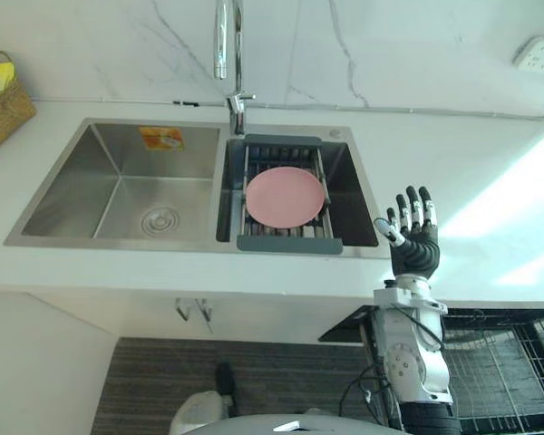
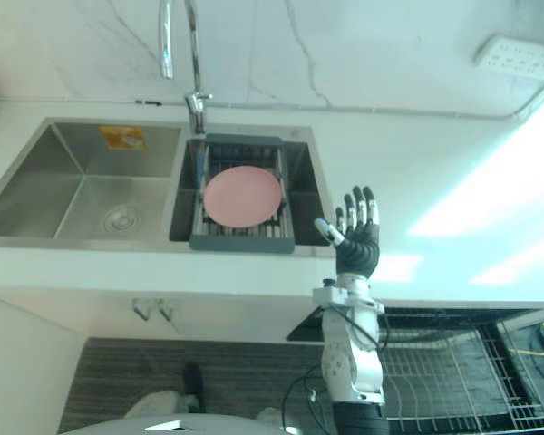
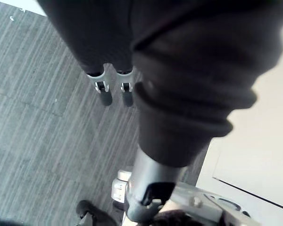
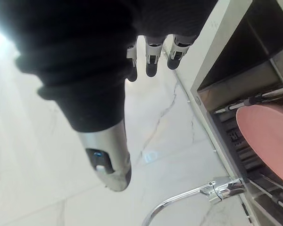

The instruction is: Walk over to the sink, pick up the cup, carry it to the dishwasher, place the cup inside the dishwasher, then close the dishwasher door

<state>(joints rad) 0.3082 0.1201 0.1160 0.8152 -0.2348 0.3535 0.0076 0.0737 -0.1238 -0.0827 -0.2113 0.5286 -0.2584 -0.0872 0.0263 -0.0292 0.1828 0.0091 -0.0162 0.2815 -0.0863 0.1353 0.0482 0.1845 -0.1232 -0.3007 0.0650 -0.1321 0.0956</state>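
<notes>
A steel double sink is set in the white counter ahead of me. Its right basin holds a grey drying rack with a round pink plate lying on it. My right hand is raised over the counter just right of the sink, fingers straight and spread, holding nothing; in the right wrist view its fingers point at the marble wall. My left hand hangs low over the striped floor, fingers relaxed and empty. Below the counter at the right, the dishwasher's wire rack is pulled out.
A chrome faucet rises behind the divider between the basins. A woven basket sits on the counter at far left, and a white power strip is on the wall at upper right. An orange sticker marks the left basin's back wall.
</notes>
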